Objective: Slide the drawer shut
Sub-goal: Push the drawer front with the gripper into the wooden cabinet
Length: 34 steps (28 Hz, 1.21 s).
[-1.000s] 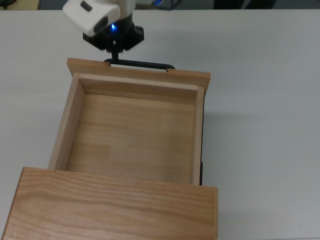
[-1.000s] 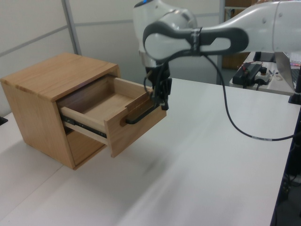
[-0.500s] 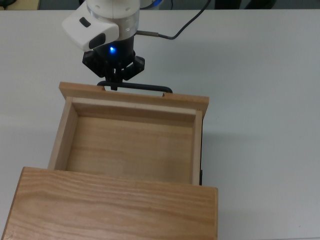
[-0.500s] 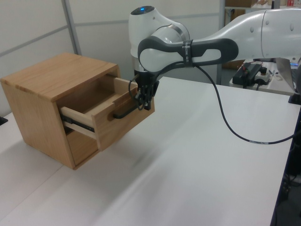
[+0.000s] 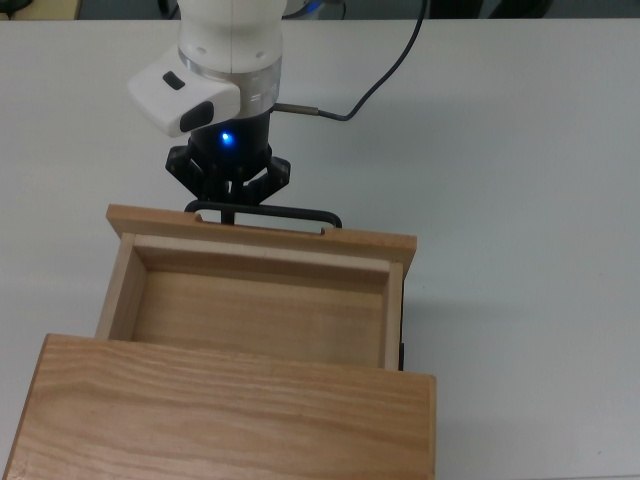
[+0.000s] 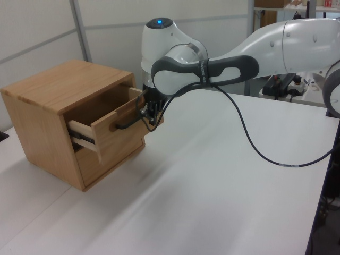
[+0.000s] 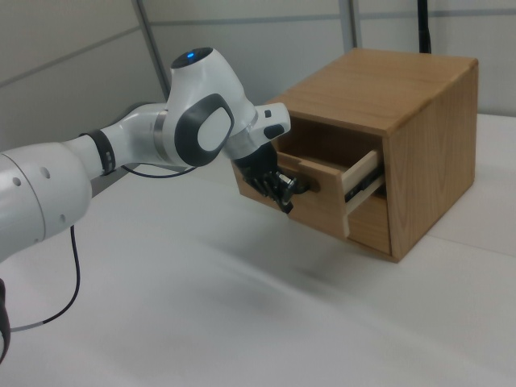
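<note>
While the drawer (image 5: 255, 300) sits partly pulled out of the cabinet (image 5: 230, 415), my gripper (image 5: 229, 212) is at its black bar handle (image 5: 290, 213), near the end on the top view's left. Fingers look pinched narrow on the bar, with contact at that spot; the handle runs on toward the top view's right, clear of me.

Drawer position: front panel (image 6: 119, 125) stands out from the cabinet face, side wall and slide rail exposed in the left view. Top view shows the drawer's floor bare, and its back part is tucked under the cabinet's top. In the right view the drawer (image 7: 334, 189) projects toward the right view's left, and the gripper (image 7: 286, 189) is pressed up at the front of it.

Cabinet (image 6: 58, 114) sits on a white table (image 5: 530, 200), near the left view's left edge. It has a lower front panel (image 6: 109, 159) under the drawer, flush with the cabinet face.

My wrist is over the table just beyond the handle in the top view, blue light (image 5: 227, 139) lit on the housing. A black cable (image 5: 385, 70) runs off the wrist toward the top view's upper right and hangs in a loop above the table in the left view.
</note>
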Each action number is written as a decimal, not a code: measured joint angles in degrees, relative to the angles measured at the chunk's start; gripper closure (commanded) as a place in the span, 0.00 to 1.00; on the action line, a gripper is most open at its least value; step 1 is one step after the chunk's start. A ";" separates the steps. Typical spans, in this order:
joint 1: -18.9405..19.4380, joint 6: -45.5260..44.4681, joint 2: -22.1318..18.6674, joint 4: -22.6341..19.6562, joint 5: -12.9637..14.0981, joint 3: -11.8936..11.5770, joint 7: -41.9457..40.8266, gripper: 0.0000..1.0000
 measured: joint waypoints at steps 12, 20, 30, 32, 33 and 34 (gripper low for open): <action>-0.17 15.77 3.34 0.01 -2.40 0.00 0.01 1.00; -0.42 24.33 5.41 -0.04 -5.64 -0.01 0.01 1.00; -1.10 34.10 8.03 -0.08 -8.28 -0.01 0.01 1.00; -1.32 36.74 8.76 -0.12 -8.87 -0.01 0.01 1.00; -1.44 38.10 9.17 -0.12 -9.13 -0.01 0.01 1.00; -1.54 39.26 9.55 -0.12 -9.35 -0.02 0.01 1.00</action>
